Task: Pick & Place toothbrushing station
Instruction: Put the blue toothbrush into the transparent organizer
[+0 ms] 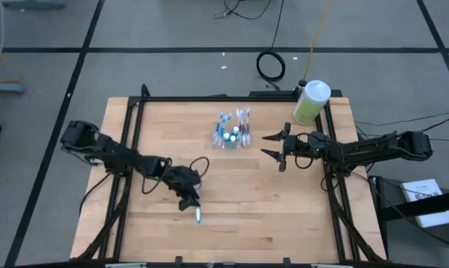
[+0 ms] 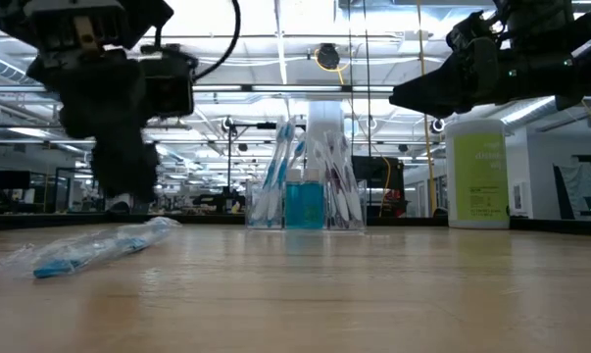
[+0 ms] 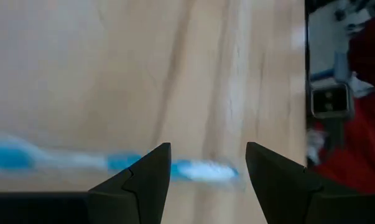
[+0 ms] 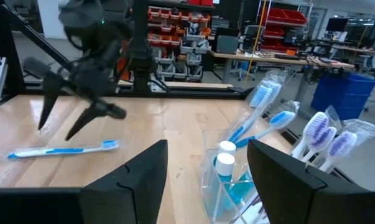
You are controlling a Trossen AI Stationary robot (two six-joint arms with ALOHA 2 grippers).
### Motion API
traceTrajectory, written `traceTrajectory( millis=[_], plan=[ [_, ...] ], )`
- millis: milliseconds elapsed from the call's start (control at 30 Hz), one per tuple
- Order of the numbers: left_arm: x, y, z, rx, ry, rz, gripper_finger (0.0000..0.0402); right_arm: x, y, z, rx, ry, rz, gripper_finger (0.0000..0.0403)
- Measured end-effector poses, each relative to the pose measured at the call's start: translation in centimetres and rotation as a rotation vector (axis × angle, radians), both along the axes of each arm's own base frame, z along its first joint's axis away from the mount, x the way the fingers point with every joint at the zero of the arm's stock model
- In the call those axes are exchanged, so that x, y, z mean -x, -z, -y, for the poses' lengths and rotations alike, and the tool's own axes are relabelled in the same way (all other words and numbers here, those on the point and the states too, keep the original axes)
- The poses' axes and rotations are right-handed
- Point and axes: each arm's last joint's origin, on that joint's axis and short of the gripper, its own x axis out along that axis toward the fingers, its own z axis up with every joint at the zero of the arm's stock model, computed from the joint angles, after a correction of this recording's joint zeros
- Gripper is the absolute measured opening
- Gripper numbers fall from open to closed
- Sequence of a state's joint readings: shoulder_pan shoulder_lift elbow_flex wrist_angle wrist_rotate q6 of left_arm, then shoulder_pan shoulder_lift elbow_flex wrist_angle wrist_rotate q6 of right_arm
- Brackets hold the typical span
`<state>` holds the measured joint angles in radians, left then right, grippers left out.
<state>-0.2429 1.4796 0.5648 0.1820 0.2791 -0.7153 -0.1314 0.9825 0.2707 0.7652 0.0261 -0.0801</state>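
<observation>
My left gripper (image 1: 192,202) hovers over wrapped toothbrush (image 1: 198,217) lying flat on table (image 1: 284,216), fingers spread, empty; step: pick approach; next: descend, straddle handle, pinch; toothbrushing station (image 1: 232,131) stands mid-table, well apart; right gripper (image 1: 273,149) waits open beside station, empty.

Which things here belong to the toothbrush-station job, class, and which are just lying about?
Part of the job:
- clear station holding toothbrushes
- loose blue toothbrush lying on the table
- left gripper, open, just above that toothbrush
- right gripper, open, beside the station

Just lying about:
- green bottle at the table's far right corner
</observation>
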Motion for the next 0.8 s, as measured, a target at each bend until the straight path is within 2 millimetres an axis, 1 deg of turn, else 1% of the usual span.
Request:
traceTrajectory(
  millis=[100, 233, 433, 533, 667, 800],
  plan=[
    [-0.2, 0.9, 0.6, 0.084, -0.004, -0.064, 0.0216, 0.0, 0.0, 0.0, -0.008, 0.000, -0.001, 0.0212],
    [-0.2, 1.9, 0.3, 0.093, -0.079, -0.144, 0.0216, 0.0, 0.1, 0.0, -0.009, 0.000, -0.007, 0.0212],
    [0.2, 2.8, -0.9, 0.072, -0.180, -0.273, 0.0216, 0.0, 0.1, 0.0, -0.010, 0.000, -0.005, 0.0212],
    [0.2, 2.9, -1.7, 0.070, -0.221, -0.297, 0.0216, 0.0, 0.1, 0.0, -0.013, 0.000, -0.005, 0.0212],
    [0.3, 3.0, -2.5, 0.070, -0.258, -0.326, 0.0216, 0.0, 0.1, 0.0, -0.013, 0.000, -0.004, 0.0212],
    [1.0, 3.4, -3.0, 0.053, -0.260, -0.419, 0.0210, 0.0, 0.1, 0.0, -0.013, -0.001, -0.004, 0.0212]
  ],
)
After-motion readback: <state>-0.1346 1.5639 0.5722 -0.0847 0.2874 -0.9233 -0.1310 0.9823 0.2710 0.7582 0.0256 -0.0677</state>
